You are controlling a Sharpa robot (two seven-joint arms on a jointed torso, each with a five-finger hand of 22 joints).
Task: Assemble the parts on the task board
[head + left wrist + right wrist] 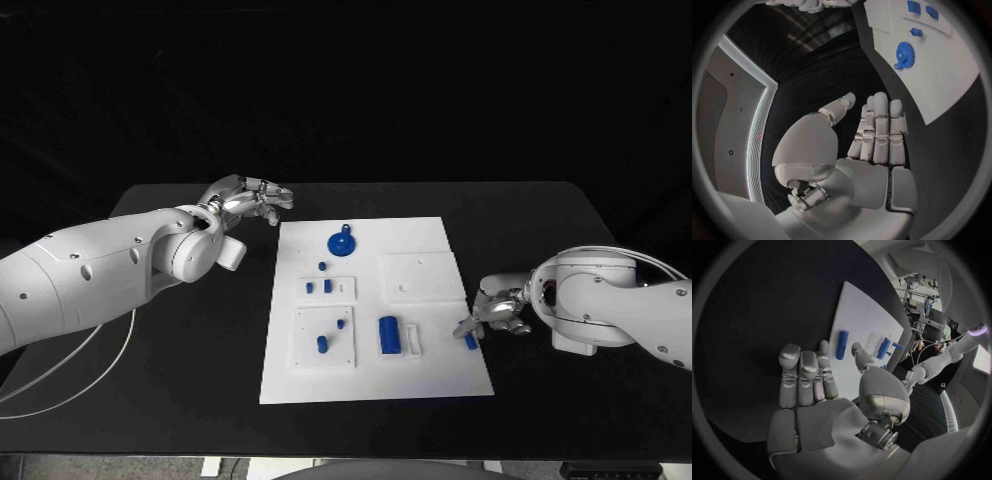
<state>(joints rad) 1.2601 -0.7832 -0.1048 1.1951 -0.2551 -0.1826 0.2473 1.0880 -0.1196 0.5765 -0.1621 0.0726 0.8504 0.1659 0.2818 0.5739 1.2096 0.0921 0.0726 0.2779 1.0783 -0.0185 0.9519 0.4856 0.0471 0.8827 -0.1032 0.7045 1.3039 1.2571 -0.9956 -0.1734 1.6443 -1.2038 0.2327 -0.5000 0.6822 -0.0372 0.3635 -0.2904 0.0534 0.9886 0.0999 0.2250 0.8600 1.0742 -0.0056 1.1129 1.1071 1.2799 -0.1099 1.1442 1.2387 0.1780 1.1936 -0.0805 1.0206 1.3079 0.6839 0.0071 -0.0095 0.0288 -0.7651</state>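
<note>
1. The white task board (433, 380) lies in the middle of the black tabletop (173, 400).
2. A blue gear (342, 243) lies on the board's far part, left of centre; just nearer, two small blue blocks (319, 287) sit in a raised square at the left.
3. Near the board's near left, two small blue pegs (330, 335) stand in another raised plate; a blue cylinder (388, 334) lies beside it toward the middle.
4. The left hand (248, 202) hovers over the tabletop just off the board's far left corner, fingers (879, 130) straight and side by side, holding nothing.
5. The right hand (495, 312) is at the board's right edge, fingers (804, 375) loosely extended, palm empty.
6. A small blue part (470, 341) lies at the board's right edge just beside the right hand's fingertips; whether they touch it, I cannot tell.
</note>
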